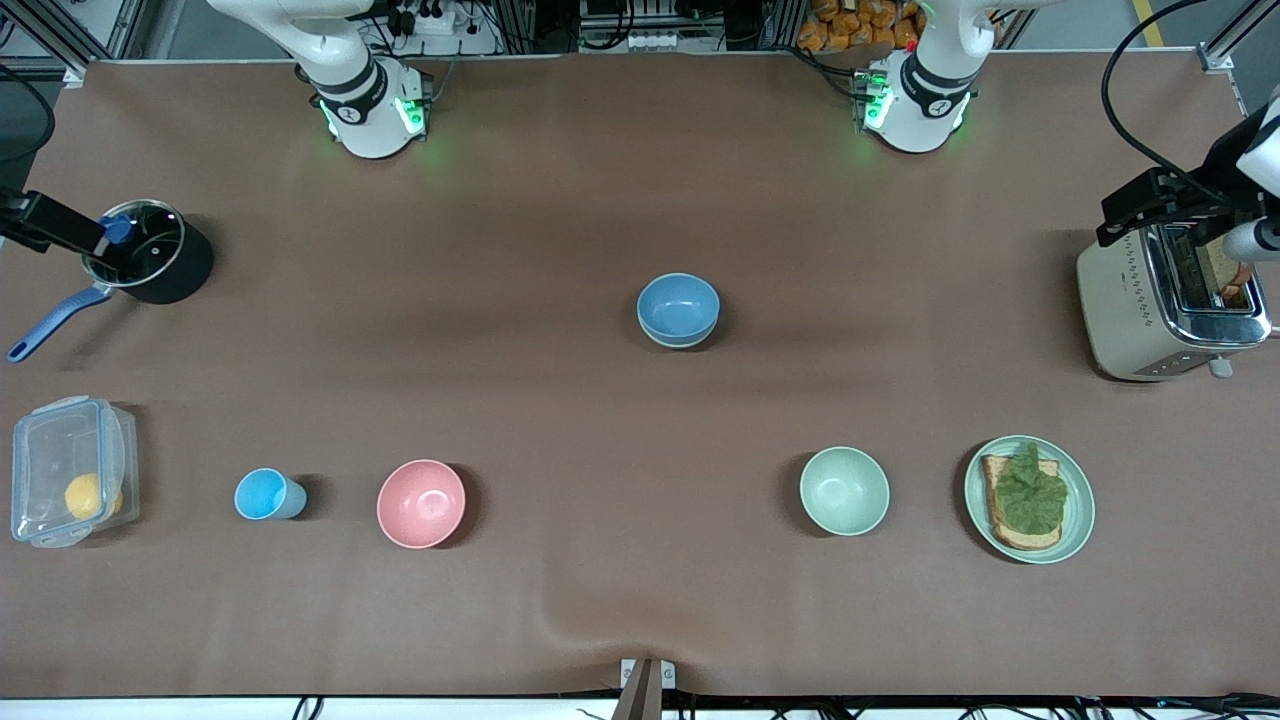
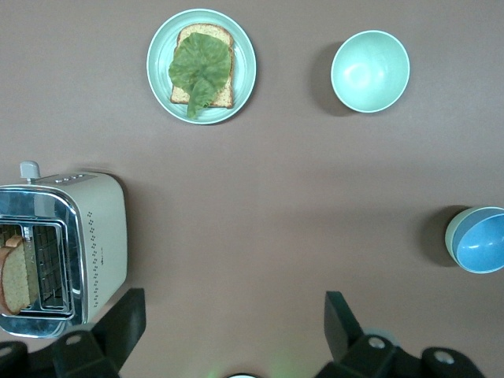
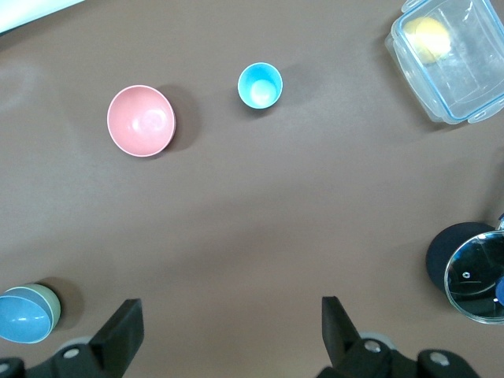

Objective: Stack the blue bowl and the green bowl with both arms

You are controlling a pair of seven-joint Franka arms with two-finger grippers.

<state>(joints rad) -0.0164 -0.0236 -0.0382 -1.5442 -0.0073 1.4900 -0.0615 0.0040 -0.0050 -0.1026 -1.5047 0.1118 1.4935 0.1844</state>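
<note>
Sitting near the middle of the surface (image 1: 560, 180), the blue bowl (image 1: 678, 303) is nested inside the green bowl (image 2: 451, 240), with wide bare room on every side of the pair. A broad open strip also runs along the edge by the robots' bases.

Along the edge nearest the front camera stands a row of other things. From the right arm's end come a clear plastic box (image 1: 60, 440) with something yellow inside, a small light-blue cup (image 1: 266, 494) and a pink bowl (image 1: 421, 503). Toward the left arm's end follow a pale mint bowl (image 1: 844, 490) and a green plate (image 1: 1078, 520) with toast and a leaf on it. A toaster (image 1: 1120, 300) with bread in its slots stands at the left arm's end, and a black pot (image 1: 165, 265) with a glass lid and a blue handle at the right arm's end. Nothing stands close to the stacked bowls.

Both arms reach outward to the ends of the surface. The left hand (image 2: 232, 335) hangs over the toaster, released, its fingers spread wide and holding nothing. The right hand (image 3: 230, 335) hangs over the pot's rim, also released and holding nothing.
</note>
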